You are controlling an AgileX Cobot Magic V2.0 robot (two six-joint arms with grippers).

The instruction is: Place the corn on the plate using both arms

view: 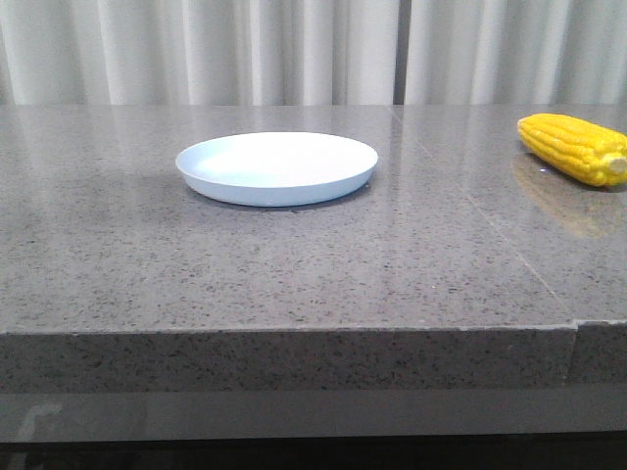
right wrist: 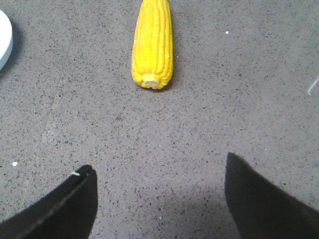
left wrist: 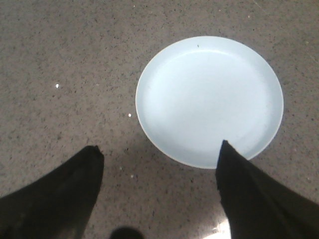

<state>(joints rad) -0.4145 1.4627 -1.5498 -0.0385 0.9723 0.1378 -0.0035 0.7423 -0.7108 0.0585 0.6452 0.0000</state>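
A round, shallow, pale bluish-white plate (view: 277,167) sits on the grey speckled stone counter (view: 294,264), a bit left of the middle in the front view. Nothing lies on it. A bright yellow corn cob (view: 575,148) with rows of little kernels lies flat on the counter far off to the right, well apart from the plate. Its pale stub end points toward the right edge of the front view.

No arms show in the front view. A white curtain (view: 294,49) hangs behind the counter.

In the left wrist view, the left end effector (left wrist: 158,153) hangs over the counter with its two dark fingers (left wrist: 75,184) wide apart. They hold nothing. The plate (left wrist: 209,99) lies just past the fingertips, and one finger covers a bit of its rim.

In the right wrist view, the right end effector (right wrist: 159,172) also has its two dark fingers (right wrist: 254,194) spread wide apart and holds nothing. The corn (right wrist: 152,42) lies ahead of it on bare counter, not touching the fingers, with its stub end facing the end effector. An edge of the plate (right wrist: 4,37) peeks in at one side.
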